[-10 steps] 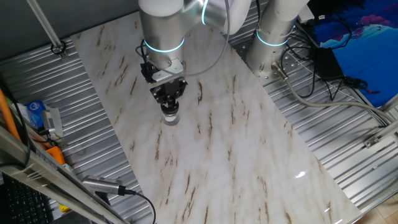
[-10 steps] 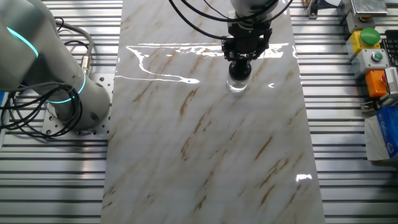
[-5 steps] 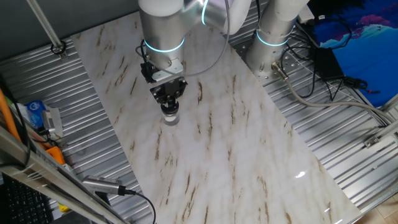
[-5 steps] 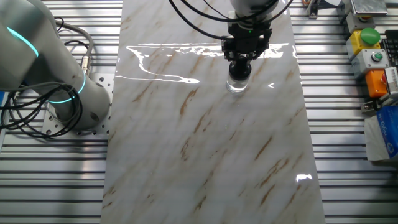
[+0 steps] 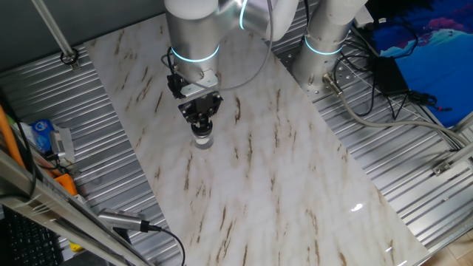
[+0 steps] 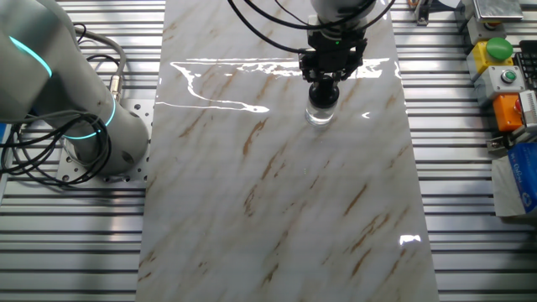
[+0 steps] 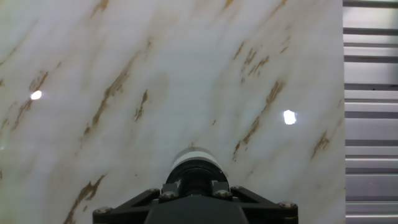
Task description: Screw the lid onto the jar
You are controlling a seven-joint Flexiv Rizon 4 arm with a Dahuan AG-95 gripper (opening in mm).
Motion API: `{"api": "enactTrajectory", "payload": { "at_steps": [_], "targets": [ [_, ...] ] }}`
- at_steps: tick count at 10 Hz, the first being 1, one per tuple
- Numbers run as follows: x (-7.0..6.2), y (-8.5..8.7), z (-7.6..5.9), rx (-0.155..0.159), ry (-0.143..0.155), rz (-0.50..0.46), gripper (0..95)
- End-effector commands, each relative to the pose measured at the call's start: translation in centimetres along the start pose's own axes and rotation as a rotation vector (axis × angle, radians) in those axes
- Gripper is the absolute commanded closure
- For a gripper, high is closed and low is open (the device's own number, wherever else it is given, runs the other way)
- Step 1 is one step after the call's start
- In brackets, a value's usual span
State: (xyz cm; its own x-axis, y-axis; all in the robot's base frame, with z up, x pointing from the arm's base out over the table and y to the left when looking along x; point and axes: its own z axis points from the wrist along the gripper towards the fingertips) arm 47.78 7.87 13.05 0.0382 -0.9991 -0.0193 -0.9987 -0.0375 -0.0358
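Observation:
The clear glass jar (image 5: 202, 140) stands upright on the marble tabletop; it also shows in the other fixed view (image 6: 320, 112). The black lid (image 5: 200, 128) sits on top of the jar. My gripper (image 5: 200, 124) points straight down over the jar and is shut on the lid. In the other fixed view the gripper (image 6: 323, 89) covers the lid (image 6: 323, 94) from above. In the hand view the lid (image 7: 196, 169) shows dark between the fingers (image 7: 219, 185), with the jar's pale rim (image 7: 189, 154) just beyond it.
The marble slab (image 5: 259, 177) lies on a ribbed metal bench. A second arm's base (image 6: 84, 126) stands at the slab's left side in the other fixed view. Button boxes (image 6: 503, 75) and clutter sit at the right edge. Cables (image 5: 369, 81) lie near the arm bases.

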Motion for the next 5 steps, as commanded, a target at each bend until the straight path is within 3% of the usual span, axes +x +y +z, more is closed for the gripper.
{"api": "enactTrajectory", "payload": {
  "at_steps": [1,5],
  "targets": [
    [0.23,-0.47,1.24,0.128,-0.088,1.176,95.0],
    [0.21,-0.46,1.15,0.125,-0.089,1.224,95.0]
  ]
}}
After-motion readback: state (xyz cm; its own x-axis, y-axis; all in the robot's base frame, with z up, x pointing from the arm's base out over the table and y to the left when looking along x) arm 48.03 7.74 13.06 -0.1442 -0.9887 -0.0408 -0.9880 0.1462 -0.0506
